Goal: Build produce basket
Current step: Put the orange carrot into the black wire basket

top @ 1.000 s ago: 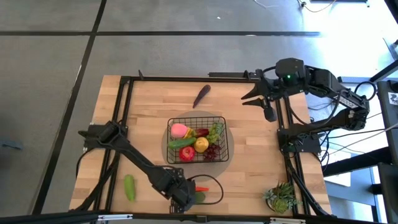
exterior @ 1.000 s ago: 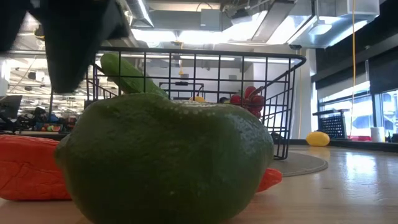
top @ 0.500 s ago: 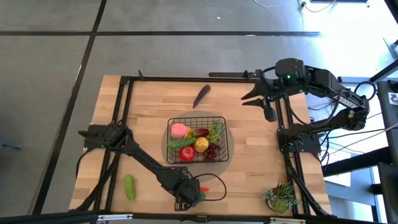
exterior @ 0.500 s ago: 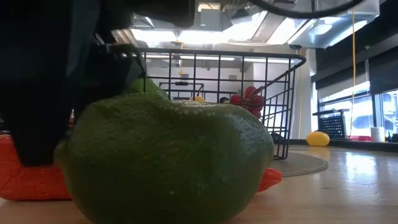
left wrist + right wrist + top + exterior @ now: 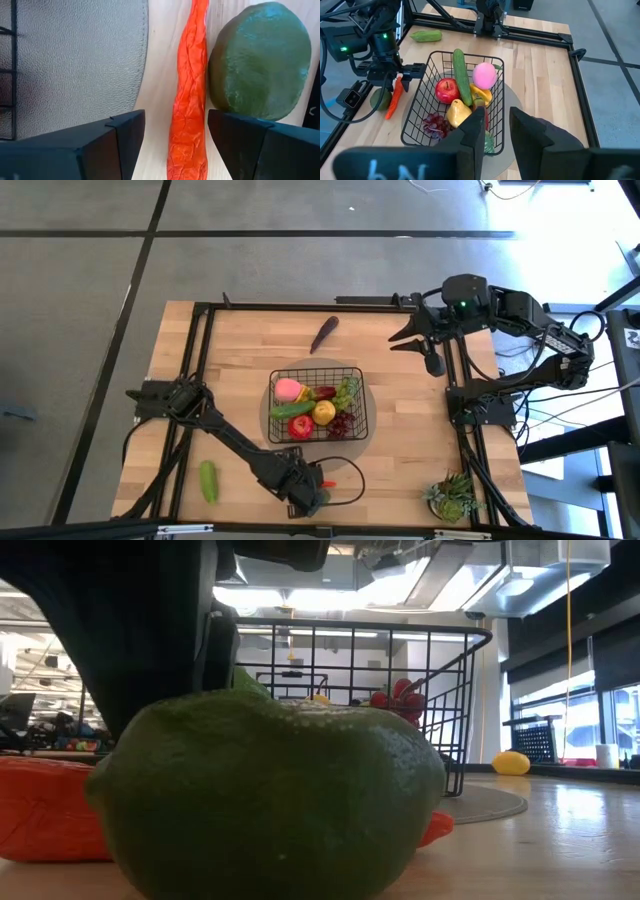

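Observation:
The black wire basket (image 5: pixel 316 369) stands mid-table on a grey mat (image 5: pixel 75 65) and holds a pink peach (image 5: pixel 288 389), a cucumber (image 5: pixel 461 75), an apple (image 5: pixel 445 91), a lemon (image 5: pixel 324 413) and grapes (image 5: pixel 342 423). A red chilli (image 5: pixel 192 85) lies on the wood near the front edge, beside a round green fruit (image 5: pixel 257 60). My left gripper (image 5: pixel 175 137) is open, low over the chilli, with one finger on each side of it. My right gripper (image 5: pixel 497 127) is open and empty, high at the far right (image 5: pixel 425 350).
A purple eggplant (image 5: pixel 325 332) lies at the far side of the table. A green cucumber (image 5: pixel 207 480) lies at the near left. A spiky potted plant (image 5: pixel 452 495) stands at the near right corner. A black cable (image 5: pixel 350 480) loops beside the chilli.
My left gripper has gone from the near edge toward the table's right and down, and now stands over the chilli, behind the green fruit in the low view. The right arm has kept still.

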### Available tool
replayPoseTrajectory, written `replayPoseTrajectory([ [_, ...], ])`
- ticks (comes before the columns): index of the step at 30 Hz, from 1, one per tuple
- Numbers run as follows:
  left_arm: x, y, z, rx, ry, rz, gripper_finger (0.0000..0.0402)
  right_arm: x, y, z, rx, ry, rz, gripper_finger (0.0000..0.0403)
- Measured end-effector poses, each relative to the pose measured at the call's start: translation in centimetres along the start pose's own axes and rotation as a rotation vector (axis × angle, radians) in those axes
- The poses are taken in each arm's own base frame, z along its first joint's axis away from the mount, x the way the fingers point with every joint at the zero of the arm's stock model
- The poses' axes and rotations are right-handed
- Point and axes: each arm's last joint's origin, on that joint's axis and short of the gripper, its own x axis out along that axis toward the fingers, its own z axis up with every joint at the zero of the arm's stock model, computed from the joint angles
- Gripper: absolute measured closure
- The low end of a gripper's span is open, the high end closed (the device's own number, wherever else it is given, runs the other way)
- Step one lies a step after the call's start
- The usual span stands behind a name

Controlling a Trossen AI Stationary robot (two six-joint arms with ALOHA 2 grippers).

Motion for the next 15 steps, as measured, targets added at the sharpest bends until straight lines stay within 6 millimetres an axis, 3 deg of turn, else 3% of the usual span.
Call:
replayPoseTrajectory([
  [15, 0.85, -0.24, -0.44, 0.007, 0.043, -0.019, 0.0195, -0.03, 0.52, -0.3, -0.079, -0.005, 0.155, 0.0319],
])
